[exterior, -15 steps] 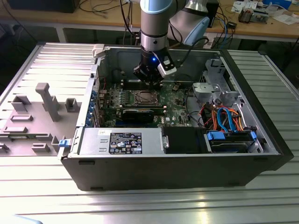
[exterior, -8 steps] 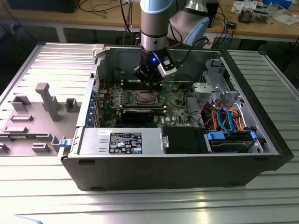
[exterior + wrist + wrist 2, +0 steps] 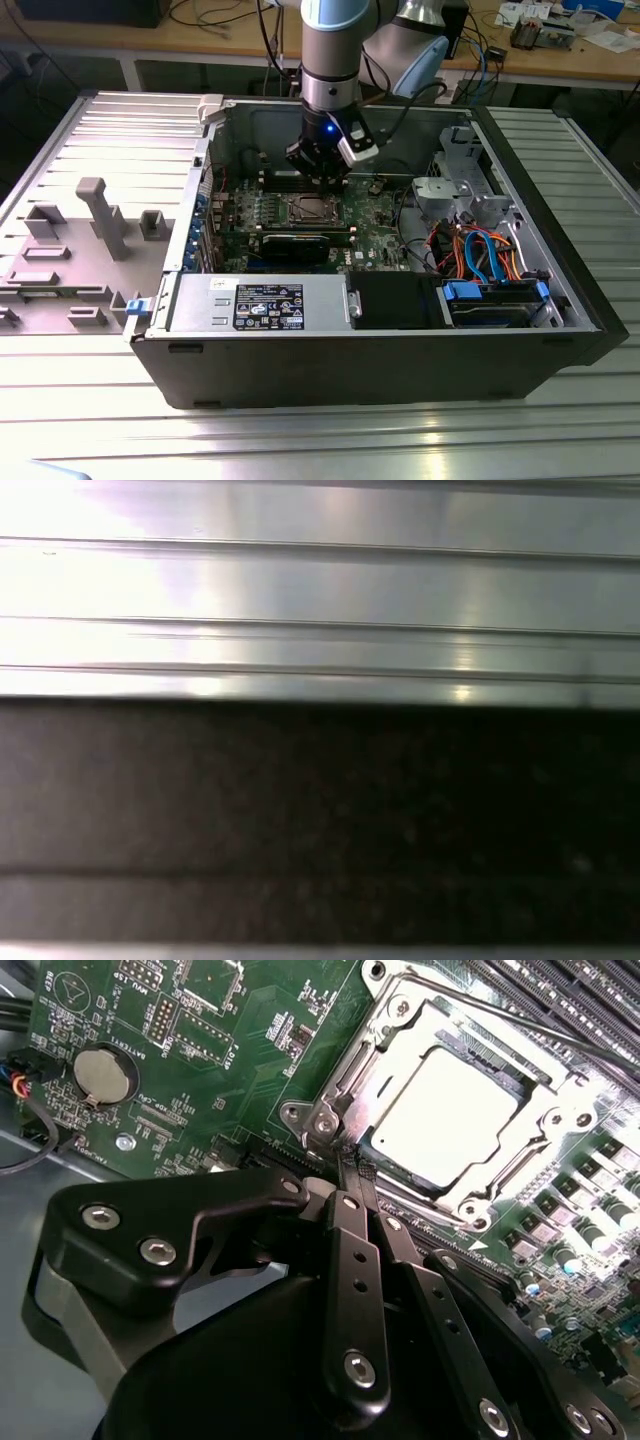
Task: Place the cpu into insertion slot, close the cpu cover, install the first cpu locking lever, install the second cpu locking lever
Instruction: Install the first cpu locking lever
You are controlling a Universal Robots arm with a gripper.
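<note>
The cpu [image 3: 445, 1110], a shiny silver square, lies in the insertion slot [image 3: 305, 210] on the green motherboard. The cpu cover [image 3: 372, 1065], a silver frame with a large window, lies flat around it. A thin metal locking lever [image 3: 520, 1025] runs along one side of the socket. In the second wrist view my gripper [image 3: 352, 1165] is shut, with its narrow black fingertips at the socket's corner bracket [image 3: 322, 1122] and nothing seen between them. In the exterior view the gripper [image 3: 318, 178] hangs just above the socket, inside the open computer case.
The case walls [image 3: 350, 365] surround the board. A black expansion card [image 3: 300, 243] lies beside the socket, and memory slots [image 3: 560, 1000] run along its other side. A power supply [image 3: 260, 300], drive bay [image 3: 495, 300] and coloured cables [image 3: 480, 250] fill the case's near side. Grey fixtures [image 3: 100, 215] stand on the exterior view's left.
</note>
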